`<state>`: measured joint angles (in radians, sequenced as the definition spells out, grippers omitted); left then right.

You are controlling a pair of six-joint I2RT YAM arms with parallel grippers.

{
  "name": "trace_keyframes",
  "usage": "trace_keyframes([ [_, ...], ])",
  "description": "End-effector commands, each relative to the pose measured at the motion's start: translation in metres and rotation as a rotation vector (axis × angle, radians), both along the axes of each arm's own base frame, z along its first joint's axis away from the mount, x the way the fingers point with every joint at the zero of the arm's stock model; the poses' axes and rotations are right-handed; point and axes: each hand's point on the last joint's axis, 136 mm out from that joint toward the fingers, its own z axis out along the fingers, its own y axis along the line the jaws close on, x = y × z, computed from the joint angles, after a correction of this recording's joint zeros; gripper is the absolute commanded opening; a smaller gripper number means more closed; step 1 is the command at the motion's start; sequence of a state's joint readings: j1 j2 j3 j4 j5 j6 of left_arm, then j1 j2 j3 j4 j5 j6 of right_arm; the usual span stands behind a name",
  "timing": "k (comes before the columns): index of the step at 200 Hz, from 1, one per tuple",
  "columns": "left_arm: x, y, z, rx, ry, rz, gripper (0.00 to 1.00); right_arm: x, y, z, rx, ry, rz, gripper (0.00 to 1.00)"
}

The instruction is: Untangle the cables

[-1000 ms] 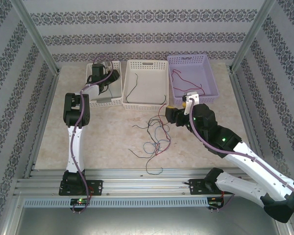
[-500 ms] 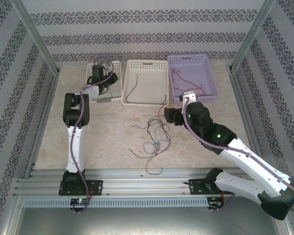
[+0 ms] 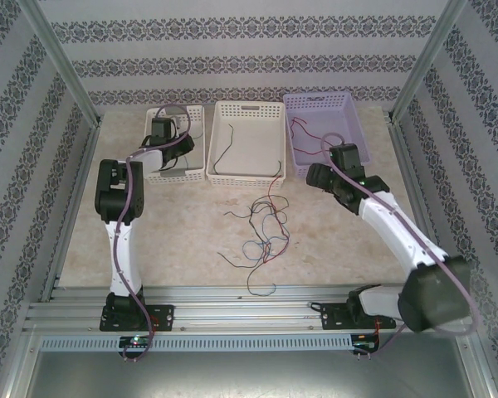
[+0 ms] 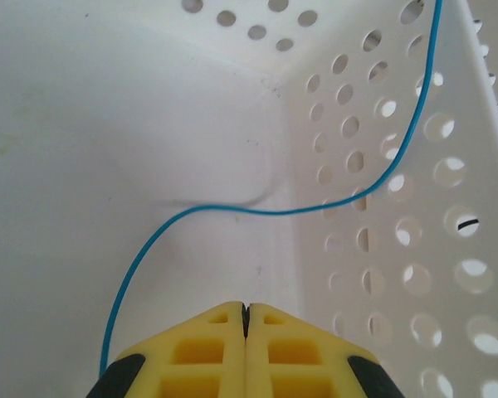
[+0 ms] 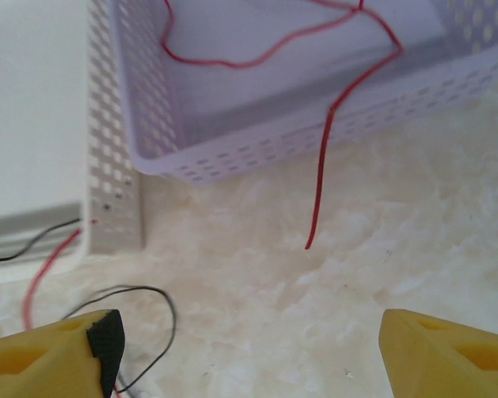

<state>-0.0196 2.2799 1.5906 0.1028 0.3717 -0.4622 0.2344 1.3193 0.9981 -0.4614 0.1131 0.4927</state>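
A loose tangle of thin red, black and blue cables (image 3: 262, 228) lies on the table's middle. A red cable (image 3: 314, 135) lies in the purple basket (image 3: 315, 96); in the right wrist view that red cable (image 5: 324, 157) hangs over the basket's front wall onto the table. My right gripper (image 3: 317, 177) (image 5: 249, 365) stands open just in front of the basket, with nothing between its fingers. My left gripper (image 3: 168, 148) (image 4: 246, 311) is shut inside the left white basket (image 3: 201, 141). A blue cable (image 4: 257, 211) curves past the left gripper's left finger.
The middle white basket (image 3: 218, 141) holds a black cable (image 3: 220, 153). A black cable loop (image 5: 153, 311) and a red strand (image 5: 41, 282) lie by my right gripper's left finger (image 5: 50, 356). Patterned walls and metal posts close in the table's sides.
My right arm has swung back and to the right, from the tangle toward the purple basket, and its jaws have opened wider. The left gripper has shut inside the white basket.
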Motion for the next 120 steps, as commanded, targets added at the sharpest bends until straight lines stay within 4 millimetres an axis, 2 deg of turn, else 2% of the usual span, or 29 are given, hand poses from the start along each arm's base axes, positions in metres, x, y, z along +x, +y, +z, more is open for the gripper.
trace_keyframes([
  [1, -0.01, 0.005, 0.012, 0.054, 0.026, -0.003, 0.0, 0.017, -0.008, -0.007, 0.026, 0.018, -0.042, 0.81],
  [23, -0.015, 0.009, 0.021, 0.089, 0.054, -0.002, 0.0, 0.031, -0.021, -0.028, 0.009, 0.062, -0.076, 0.81],
  [42, -0.022, 0.013, 0.025, 0.127, 0.076, -0.005, 0.12, 0.043, -0.028, -0.046, 0.023, 0.103, -0.106, 0.8],
  [54, -0.026, 0.015, 0.026, 0.146, 0.089, -0.003, 0.23, 0.05, -0.027, -0.054, 0.03, 0.123, -0.103, 0.79],
  [82, -0.035, 0.02, 0.03, 0.177, 0.104, 0.002, 0.38, 0.063, -0.021, -0.073, 0.026, 0.15, -0.087, 0.74],
  [106, -0.042, 0.023, 0.03, 0.201, 0.122, 0.003, 0.45, 0.067, -0.017, -0.088, 0.052, 0.174, -0.084, 0.62],
  [120, -0.044, 0.025, 0.027, 0.212, 0.134, 0.006, 0.47, 0.069, -0.013, -0.093, 0.057, 0.173, -0.072, 0.48],
])
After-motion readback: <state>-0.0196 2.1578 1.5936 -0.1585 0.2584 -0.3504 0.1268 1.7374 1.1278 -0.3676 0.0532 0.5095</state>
